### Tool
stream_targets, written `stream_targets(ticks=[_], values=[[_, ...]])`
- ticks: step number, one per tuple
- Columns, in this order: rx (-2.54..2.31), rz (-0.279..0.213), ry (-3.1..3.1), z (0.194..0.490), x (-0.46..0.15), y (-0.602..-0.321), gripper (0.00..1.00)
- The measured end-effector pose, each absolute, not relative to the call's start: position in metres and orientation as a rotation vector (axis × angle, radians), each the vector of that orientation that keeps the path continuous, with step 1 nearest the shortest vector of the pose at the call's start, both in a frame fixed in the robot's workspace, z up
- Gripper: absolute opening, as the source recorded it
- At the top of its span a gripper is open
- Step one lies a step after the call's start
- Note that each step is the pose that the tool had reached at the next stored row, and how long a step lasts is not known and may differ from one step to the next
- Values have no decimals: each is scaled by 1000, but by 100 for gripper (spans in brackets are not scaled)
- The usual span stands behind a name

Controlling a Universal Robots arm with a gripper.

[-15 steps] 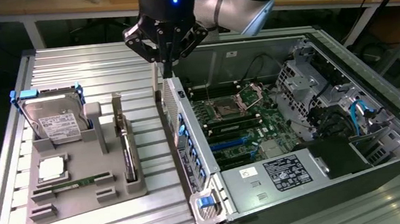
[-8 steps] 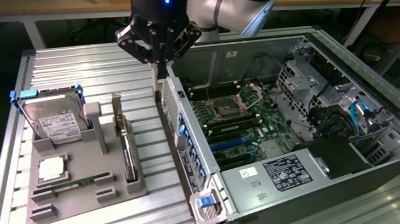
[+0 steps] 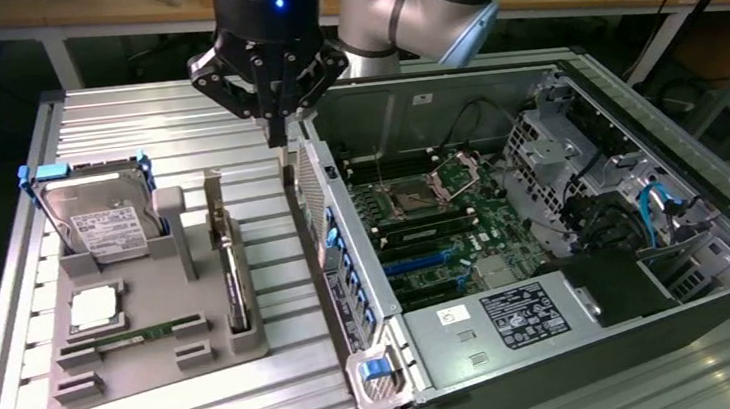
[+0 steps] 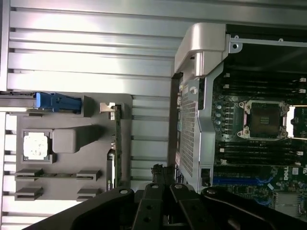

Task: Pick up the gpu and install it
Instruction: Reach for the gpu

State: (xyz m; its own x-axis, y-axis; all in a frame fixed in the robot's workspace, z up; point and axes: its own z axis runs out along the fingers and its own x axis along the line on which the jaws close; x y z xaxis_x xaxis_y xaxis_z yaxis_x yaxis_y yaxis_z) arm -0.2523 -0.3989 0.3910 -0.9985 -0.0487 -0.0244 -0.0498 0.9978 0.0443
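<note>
Insp. note, pick-up stage. We find the gpu not yet lifted. It stands on edge in a narrow slot at the right-hand side of the grey tray, left of centre in the exterior view. Its metal bracket is at the end toward the top of the frame. The wrist view shows the same card as a thin dark strip in that slot.

Long axis: it runs top to bottom of the exterior frame, approx. parallel to the near wall of the open computer case.

Gripper: jaws clenched together with nothing between them, as far as we can see. We also see it in the wrist view. It hangs at upper centre of the exterior frame, over the strip of table between tray and case, close to the case wall.

Key relation: the gpu lies toward the exterior view's left and lower in the frame from the fingertips. The bracket end is the nearer end, and there is no contact between card and gripper.

Other items in the tray, undisturbed: hard drive in its blue frame at upper left, and a green memory stick lower down.
</note>
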Motion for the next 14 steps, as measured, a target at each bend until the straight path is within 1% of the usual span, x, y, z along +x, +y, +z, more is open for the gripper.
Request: stream_targets(ticks=[14], values=[[-102,70,3116,391,-275,-399,11]])
